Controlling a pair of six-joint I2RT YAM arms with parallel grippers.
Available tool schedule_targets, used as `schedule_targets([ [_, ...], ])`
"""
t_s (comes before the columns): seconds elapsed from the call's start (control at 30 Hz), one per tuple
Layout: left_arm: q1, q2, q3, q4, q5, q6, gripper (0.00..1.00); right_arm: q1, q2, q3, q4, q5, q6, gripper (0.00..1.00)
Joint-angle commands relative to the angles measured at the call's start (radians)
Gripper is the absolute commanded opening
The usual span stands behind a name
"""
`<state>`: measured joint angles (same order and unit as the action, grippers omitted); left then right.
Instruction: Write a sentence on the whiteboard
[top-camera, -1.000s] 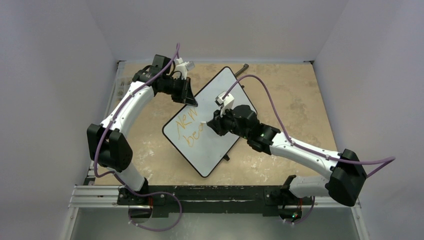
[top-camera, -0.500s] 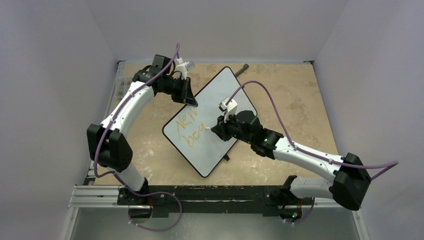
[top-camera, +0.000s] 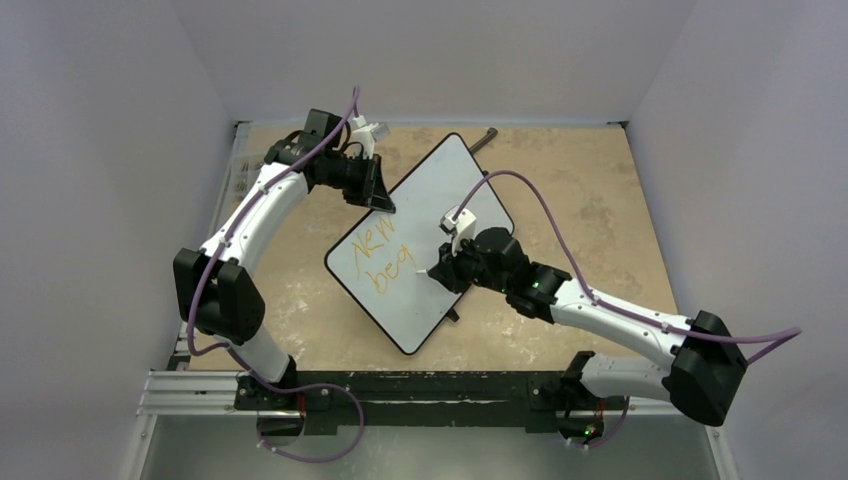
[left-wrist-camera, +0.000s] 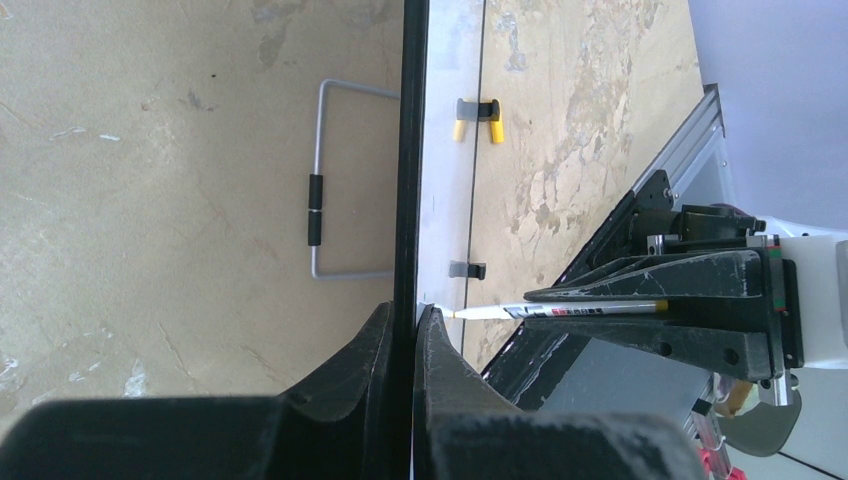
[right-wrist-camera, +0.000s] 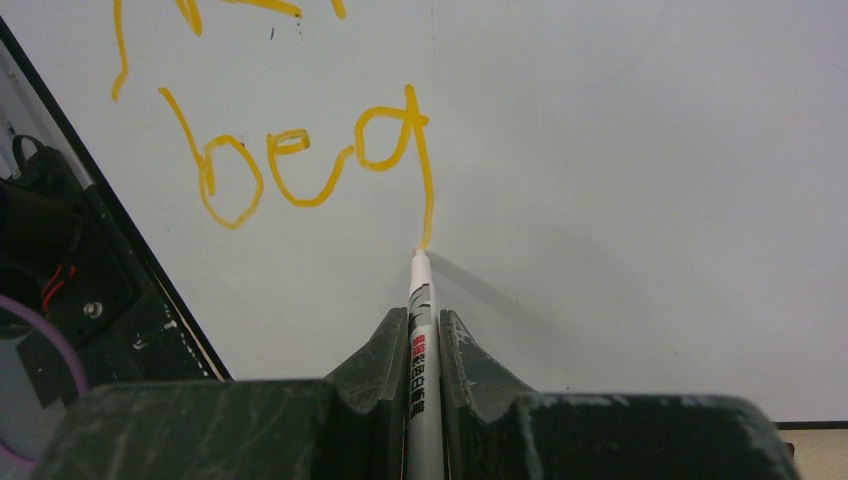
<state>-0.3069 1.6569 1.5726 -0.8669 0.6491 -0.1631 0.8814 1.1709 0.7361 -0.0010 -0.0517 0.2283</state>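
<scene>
Looking down from the top external view, the large flat white whiteboard with its thin black rim (top-camera: 455, 175) lies slanted on the mottled tan table (top-camera: 600, 200). The left gripper (top-camera: 387, 207) is at its far-left edge and the right gripper (top-camera: 432, 270) is over its middle, just right of the orange handwritten marker lettering (top-camera: 385, 255), which reads "New" above "beg". The left wrist view alone shows the board edge-on, with that gripper's jaws narrowed onto the black rim, one on each face. The right wrist view shows the slim white marker pen (right-wrist-camera: 421, 300) pinched between the right gripper's closed-in jaws. Its tip touches the board at the foot of the g's tail, and the letters sit up and to the left of the fingers.
</scene>
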Motion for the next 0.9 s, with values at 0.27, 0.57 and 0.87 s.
schedule_targets([
  [0.27, 0.006, -0.043, -0.005, -0.019, -0.163, 0.026, 0.0, -0.001, 0.03, 0.06, -0.011, -0.126, -0.006, 0.0],
  [0.57, 0.006, -0.045, -0.005, -0.018, -0.16, 0.026, 0.0, -0.001, 0.059, 0.198, -0.005, -0.103, -0.019, 0.0],
  [0.87, 0.006, -0.049, -0.005, -0.017, -0.159, 0.027, 0.0, -0.004, 0.0, 0.24, 0.04, 0.043, 0.002, 0.0],
])
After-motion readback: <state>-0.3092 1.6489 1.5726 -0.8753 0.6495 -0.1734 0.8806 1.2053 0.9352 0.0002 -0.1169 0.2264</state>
